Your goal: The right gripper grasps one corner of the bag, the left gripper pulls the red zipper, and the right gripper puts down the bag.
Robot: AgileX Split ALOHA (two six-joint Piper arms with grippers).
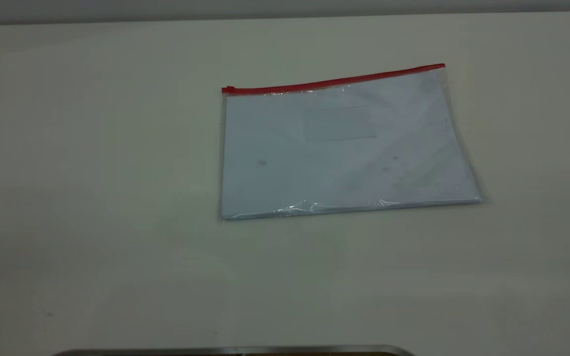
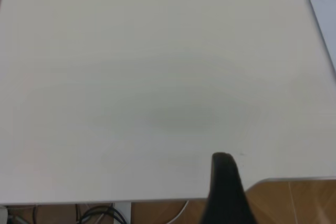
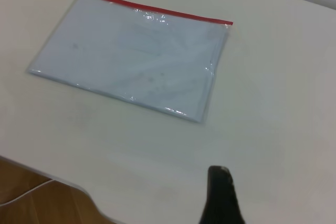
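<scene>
In the exterior view, the bag [image 1: 344, 148] lies flat on the table [image 1: 92, 198] with neither arm in sight, so you have nothing gripped yet. It should handle as light, thin and floppy, with slick plastic that may slide when nudged. Take it at the corner of the bag [image 1: 442, 69] where the red zipper [image 1: 334, 81] ends, opposite the slider tab [image 1: 227, 89], and pinch well in from the edge. In the left wrist view, the left gripper [image 2: 226, 187] shows only one dark finger, so you cannot tell whether it is parted or closed. It hangs over bare table by the near edge, with the bag's slider end just entering ahead and well off to one side. In the right wrist view, the right gripper [image 3: 220, 195] also shows a single finger, state unclear. The whole bag lies ahead of it, well apart, probably needing a long reach forward.
</scene>
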